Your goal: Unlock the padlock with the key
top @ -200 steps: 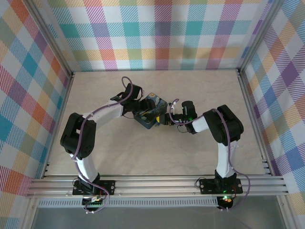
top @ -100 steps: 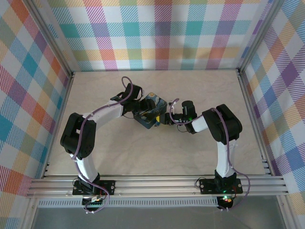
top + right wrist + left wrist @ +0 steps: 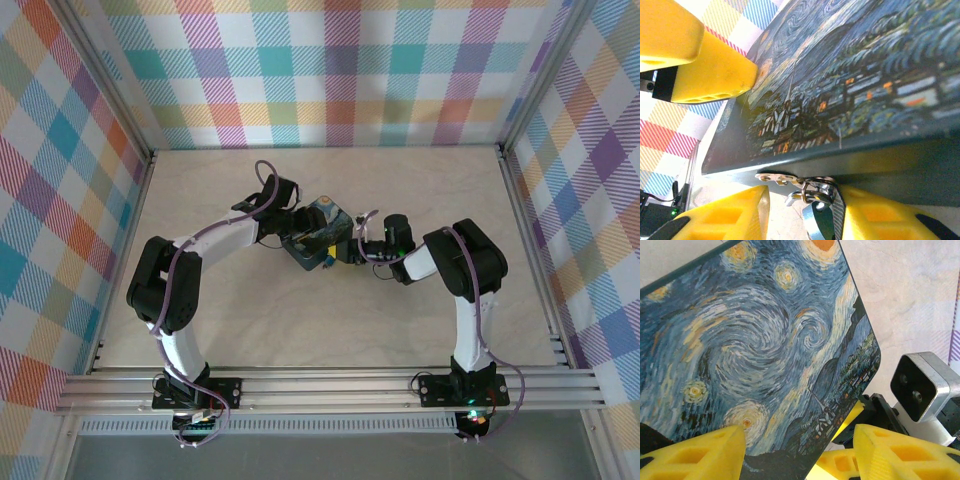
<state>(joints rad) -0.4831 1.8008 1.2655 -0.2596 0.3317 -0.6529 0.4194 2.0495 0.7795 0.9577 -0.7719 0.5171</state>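
Note:
The blue-and-yellow painted tin (image 3: 322,228) lies mid-table between both arms. From a metal hasp (image 3: 777,178) on its front edge hangs the padlock (image 3: 819,222), blue-bodied with a silvery shackle (image 3: 815,192). My right gripper (image 3: 804,202) is open around it, and the lock sits close against the right-hand finger (image 3: 890,215). My left gripper (image 3: 800,440) is open too, straddling a corner of the tin's lid (image 3: 755,340), one finger (image 3: 695,455) over the lid and the other off its edge. The key is hidden.
The right wrist's camera housing (image 3: 920,385) sits just beyond the tin's corner, very close to my left fingers. Plaid walls (image 3: 340,70) and aluminium rails (image 3: 330,385) enclose the pale tabletop (image 3: 430,180).
The tin has turned slightly. The right gripper has edged in closer to its front edge. The left arm has barely moved.

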